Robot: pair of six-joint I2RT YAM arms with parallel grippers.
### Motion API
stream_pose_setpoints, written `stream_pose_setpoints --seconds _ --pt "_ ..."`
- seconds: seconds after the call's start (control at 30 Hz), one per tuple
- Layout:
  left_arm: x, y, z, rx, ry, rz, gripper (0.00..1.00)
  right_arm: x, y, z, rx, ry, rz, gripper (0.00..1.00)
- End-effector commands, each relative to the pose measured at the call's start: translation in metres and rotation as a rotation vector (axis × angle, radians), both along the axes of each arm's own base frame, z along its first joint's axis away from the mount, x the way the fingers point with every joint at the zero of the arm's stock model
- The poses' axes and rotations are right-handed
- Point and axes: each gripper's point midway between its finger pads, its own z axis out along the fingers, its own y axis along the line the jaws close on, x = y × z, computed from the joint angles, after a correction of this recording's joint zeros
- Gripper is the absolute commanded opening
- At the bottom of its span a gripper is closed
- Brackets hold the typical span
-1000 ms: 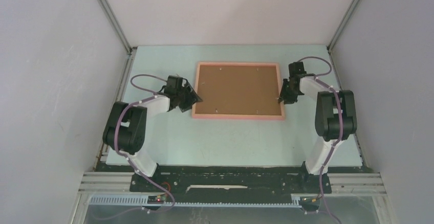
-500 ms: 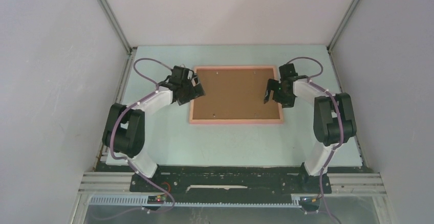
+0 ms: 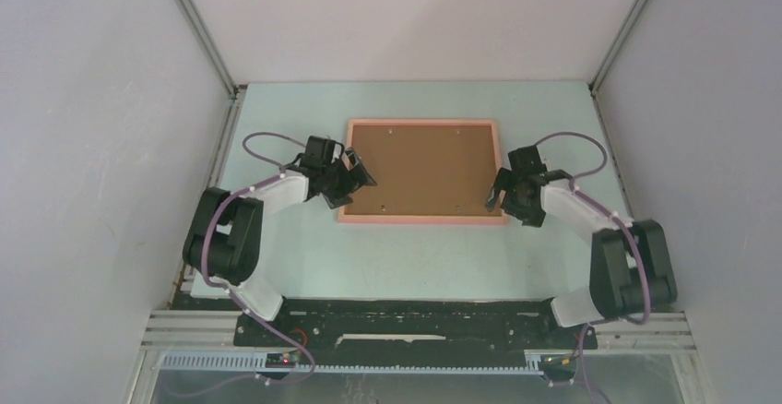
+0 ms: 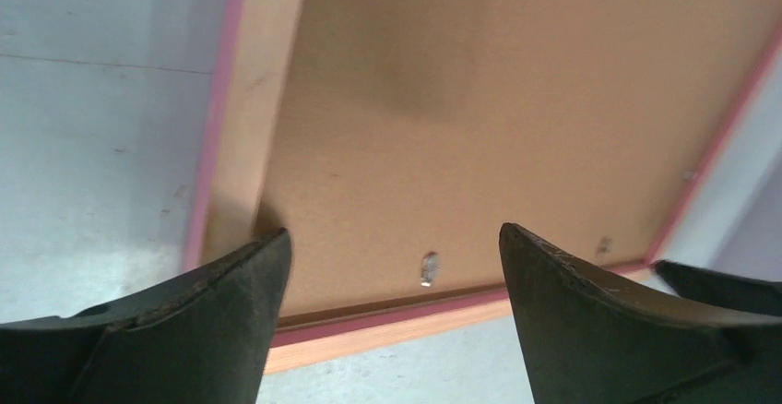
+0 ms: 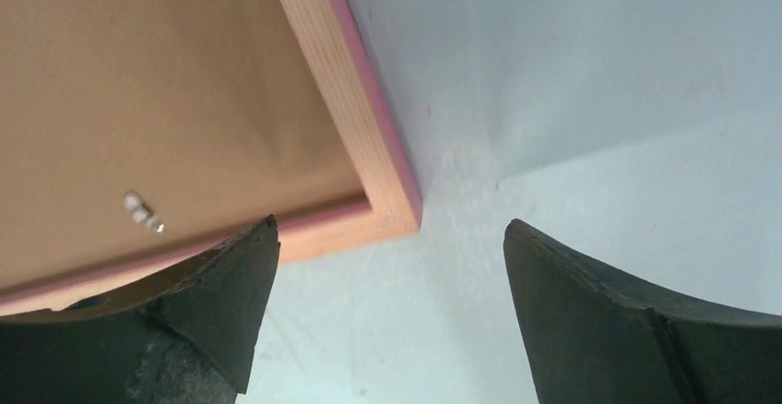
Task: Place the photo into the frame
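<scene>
L gripper (image 4: 392, 238): dark wedge-shaped jaws spread wide, nothing btwn them, over near-left corner of frame (image 3: 422, 218). R gripper (image 5: 387, 229): jaws likewise apart, empty, at near-right corner. Frame lies flat mid-table, back up: thin pink rim, pale wood edge, matte brown backing board (image 3: 424, 169) w/ small metal tabs (image 4: 428, 268). Table (image 3: 415, 256) smooth, pale green.

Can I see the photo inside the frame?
No, the frame lies on the table with only its plain brown backing board facing up.
</scene>
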Motion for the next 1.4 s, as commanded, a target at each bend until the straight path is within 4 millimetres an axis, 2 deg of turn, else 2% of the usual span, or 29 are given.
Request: stream_pose_setpoints --seconds 0.0,0.07,0.2,0.27,0.37,0.43,0.6,0.7,0.77,0.8,0.9,0.93,1.0,1.13,1.23,1.27,1.37 --pt "-0.056 -0.018 -0.012 -0.11 0.106 -0.024 0.93 -0.018 0.03 0.002 0.21 -0.033 -0.157 0.96" --pt "-0.072 -0.027 -0.012 -0.15 0.106 -0.032 0.93 -0.019 0.052 -0.001 0.348 -0.011 -0.195 0.92" --pt "-0.098 -0.048 -0.004 -0.199 0.078 -0.1 0.92 -0.005 0.066 -0.005 0.424 -0.023 -0.327 0.89" --pt "-0.101 -0.049 0.008 -0.175 0.003 -0.119 0.92 0.002 0.068 -0.008 0.418 -0.042 -0.387 0.87" --pt "-0.099 -0.037 0.028 -0.117 -0.101 -0.115 0.93 0.003 0.067 -0.015 0.395 -0.033 -0.485 0.85" --pt "-0.095 -0.026 0.046 -0.069 -0.174 -0.105 0.94 -0.001 0.067 -0.019 0.376 -0.01 -0.521 0.72" --pt "-0.089 -0.001 0.09 0.026 -0.33 -0.073 0.94 -0.018 0.048 -0.031 0.252 0.02 -0.59 0.38" --pt "-0.081 0.013 0.107 0.084 -0.389 -0.035 0.95 -0.009 0.047 -0.029 0.246 -0.01 -0.501 0.25" --pt "-0.078 0.015 0.114 0.099 -0.409 -0.029 0.94 0.002 0.046 -0.024 0.259 -0.042 -0.4 0.02" --pt "-0.076 0.018 0.117 0.112 -0.419 -0.02 0.95 0.01 0.044 -0.021 0.266 -0.068 -0.336 0.0" --pt "-0.071 0.022 0.127 0.128 -0.441 0.001 0.95 0.025 0.051 -0.014 0.284 -0.085 -0.08 0.0" --pt "-0.068 0.023 0.13 0.13 -0.448 0.009 0.95 0.026 0.055 -0.015 0.277 -0.065 0.024 0.0" --pt "-0.062 0.025 0.136 0.131 -0.463 0.02 0.95 0.022 0.048 -0.021 0.208 0.035 0.138 0.0" --pt "-0.045 0.032 0.136 0.164 -0.464 0.048 0.96 0.024 0.037 -0.024 0.154 0.089 0.249 0.0" --pt "-0.031 0.042 0.12 0.197 -0.426 0.072 0.97 0.037 0.03 -0.021 0.163 0.048 0.271 0.0" --pt "-0.028 0.045 0.113 0.205 -0.408 0.076 0.97 0.043 0.03 -0.019 0.172 0.035 0.282 0.03" --pt "-0.023 0.048 0.086 0.225 -0.347 0.065 0.97 0.056 0.034 -0.008 0.206 0.001 0.288 0.32"
